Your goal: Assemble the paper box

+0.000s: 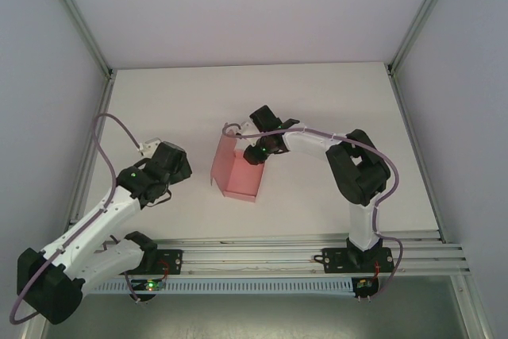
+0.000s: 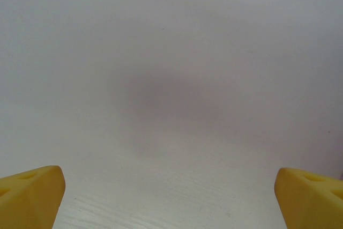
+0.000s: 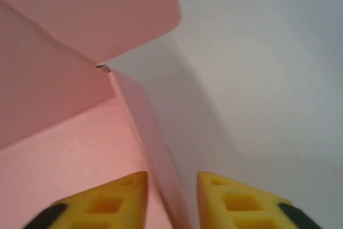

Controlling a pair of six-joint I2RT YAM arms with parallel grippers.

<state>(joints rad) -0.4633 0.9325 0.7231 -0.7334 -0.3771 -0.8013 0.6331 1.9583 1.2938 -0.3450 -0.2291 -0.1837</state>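
"While the right gripper (image 3: 171, 201) hangs over it, where is the paper box (image 1: 236, 171)?"

"Near the middle of the table (image 1: 341, 101), half folded, walls raised, one flap up."

"And that gripper's jaws?"

"Narrow, with a yellow finger on each side of one thin pink wall. Whether they pinch it I cannot tell."

"The left gripper (image 2: 171, 197)?"

"Spread wide over bare table, well apart from the box."

Surface: white matte tabletop (image 1: 175, 101) with faint wood grain | near edge: silver aluminium rails (image 1: 262, 250) running side to side | beside them: white slotted cable duct (image 1: 254, 284) | surround: pale grey enclosure walls (image 1: 238, 5), aluminium corner posts (image 1: 79, 17)
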